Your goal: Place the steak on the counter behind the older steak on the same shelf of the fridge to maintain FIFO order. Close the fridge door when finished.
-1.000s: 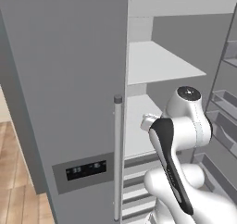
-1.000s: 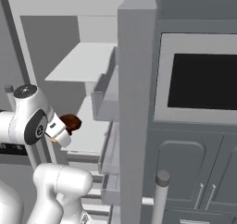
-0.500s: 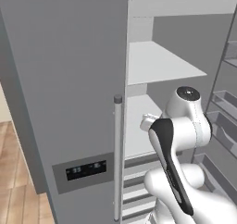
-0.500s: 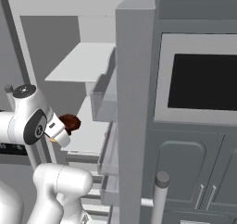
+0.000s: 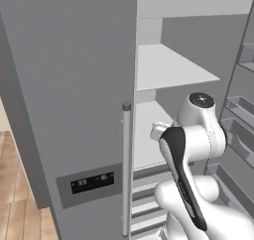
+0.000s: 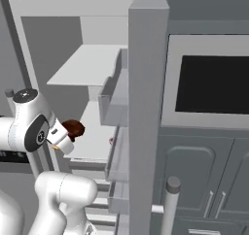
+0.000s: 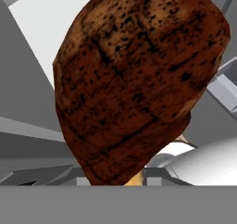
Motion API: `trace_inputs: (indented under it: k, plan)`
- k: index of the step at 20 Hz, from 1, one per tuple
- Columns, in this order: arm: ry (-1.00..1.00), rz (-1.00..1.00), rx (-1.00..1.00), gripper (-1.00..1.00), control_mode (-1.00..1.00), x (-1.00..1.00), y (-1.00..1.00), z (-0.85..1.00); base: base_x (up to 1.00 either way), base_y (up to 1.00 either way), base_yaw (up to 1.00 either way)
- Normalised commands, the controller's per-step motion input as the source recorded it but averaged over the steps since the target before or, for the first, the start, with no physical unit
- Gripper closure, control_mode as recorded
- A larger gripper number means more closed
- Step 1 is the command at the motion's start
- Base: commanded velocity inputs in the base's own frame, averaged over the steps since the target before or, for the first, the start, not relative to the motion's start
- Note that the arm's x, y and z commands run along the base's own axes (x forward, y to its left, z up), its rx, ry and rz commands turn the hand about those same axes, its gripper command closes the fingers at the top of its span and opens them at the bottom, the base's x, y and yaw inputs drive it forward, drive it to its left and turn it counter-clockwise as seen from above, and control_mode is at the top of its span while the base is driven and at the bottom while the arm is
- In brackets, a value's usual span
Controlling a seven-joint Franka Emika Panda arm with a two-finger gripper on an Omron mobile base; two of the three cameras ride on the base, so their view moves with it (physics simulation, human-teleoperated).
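Observation:
In the right base view my gripper [image 6: 69,133] is shut on the steak [image 6: 73,128], a dark brown rounded lump held just in front of the open fridge [image 6: 58,6]. It hovers at the front edge of the middle white shelf [image 6: 95,132]. Up close in the hand view the steak [image 7: 139,79] is held between my fingertips, with a tan bit at its lower end. A pink sliver, seemingly the older steak [image 6: 111,141], peeks out at the shelf's right edge behind a door bin. In the left base view my arm covers the hand in front of the shelf [image 5: 149,130]. The counter is out of view.
The fridge door [image 6: 146,108] stands open, edge-on, with grey bins [image 6: 114,105] on its inner face. The other door [image 5: 74,85], with display panel and bar handle [image 5: 126,169], is closed. An upper shelf [image 5: 168,70] and lower drawers [image 5: 144,199] flank the middle shelf. Dark cabinets with an oven window [image 6: 214,83] stand right.

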Motion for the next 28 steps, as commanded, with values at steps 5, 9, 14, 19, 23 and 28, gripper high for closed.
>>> trace_inputs:
  k: [5,9,14,19,23,28]
  plan:
    - [0.00,0.00,0.00,1.00,1.00,0.00,0.00,0.00,0.76,0.34,-0.25]
    - [0.00,0.00,0.00,1.00,1.00,0.00,0.00,0.00,0.98,0.16,-0.14]
    - [0.00,0.04,0.06,1.00,-1.00,0.35,-0.44,0.00,0.40,0.00,0.00]
    - [-0.01,0.11,0.11,1.00,-1.00,0.27,-0.81,-0.14,0.00,0.00,0.00]
    - [0.00,0.02,0.01,1.00,-1.00,0.89,0.16,-0.41,0.00,0.00,0.00]
    - [-0.02,0.01,0.00,1.00,-1.00,0.92,0.35,-0.36,0.00,0.00,0.00]
